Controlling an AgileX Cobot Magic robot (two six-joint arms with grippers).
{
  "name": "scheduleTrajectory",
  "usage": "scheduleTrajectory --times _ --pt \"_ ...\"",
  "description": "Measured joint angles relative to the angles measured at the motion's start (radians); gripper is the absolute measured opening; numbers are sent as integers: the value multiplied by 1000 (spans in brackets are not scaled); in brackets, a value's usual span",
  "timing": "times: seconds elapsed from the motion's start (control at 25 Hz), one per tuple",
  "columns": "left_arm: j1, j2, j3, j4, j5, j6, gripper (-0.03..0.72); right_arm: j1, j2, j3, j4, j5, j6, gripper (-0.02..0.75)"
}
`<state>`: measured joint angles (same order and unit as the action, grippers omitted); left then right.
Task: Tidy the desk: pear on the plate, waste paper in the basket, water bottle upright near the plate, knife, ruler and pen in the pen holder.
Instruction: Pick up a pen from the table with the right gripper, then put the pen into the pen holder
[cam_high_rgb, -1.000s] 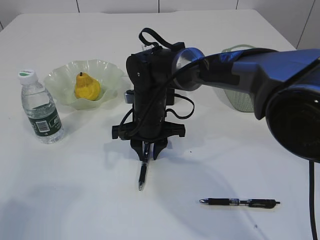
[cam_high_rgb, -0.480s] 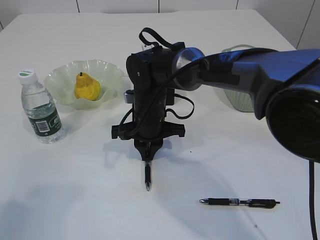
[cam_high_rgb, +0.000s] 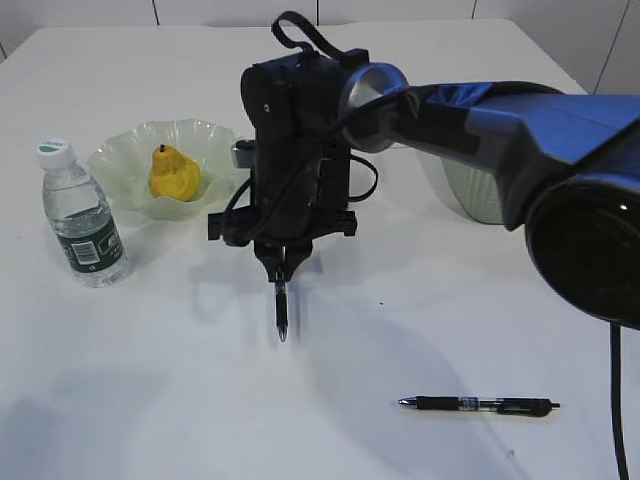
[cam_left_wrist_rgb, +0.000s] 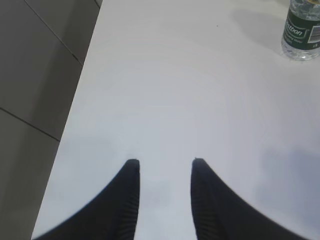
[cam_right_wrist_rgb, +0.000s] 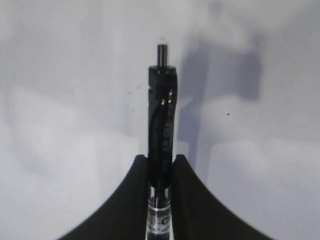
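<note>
Jaws of the right gripper (cam_high_rgb: 282, 272) clamped on a black pen (cam_high_rgb: 283, 318), held about level clear of the tabletop (cam_high_rgb: 150, 400); jaws of the left gripper (cam_left_wrist_rgb: 162, 165) apart over bare surface, holding nothing. Second pen (cam_high_rgb: 480, 405) flat near the front edge. Pear (cam_high_rgb: 173, 174) on the plate (cam_high_rgb: 215, 140) (water bottle (cam_high_rgb: 82, 215) upright just beside). Basket (cam_high_rgb: 470, 200) behind the arm.

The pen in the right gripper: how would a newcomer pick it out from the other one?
Find the big dark arm reaching over the white table. Its right gripper holds a black pen about level; the other pen lies flat near the front edge.
</note>
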<state>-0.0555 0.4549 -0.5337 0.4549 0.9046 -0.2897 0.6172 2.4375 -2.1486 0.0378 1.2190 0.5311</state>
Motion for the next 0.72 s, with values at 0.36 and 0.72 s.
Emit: scheduleTrajectory --times 0.36,0.72 --pt "0 0 0 0 0 0 239 0 -2 -109 -38 4 -94 93" --pt "0 0 0 0 0 0 239 0 -120 -115 -124 16 -224 92"
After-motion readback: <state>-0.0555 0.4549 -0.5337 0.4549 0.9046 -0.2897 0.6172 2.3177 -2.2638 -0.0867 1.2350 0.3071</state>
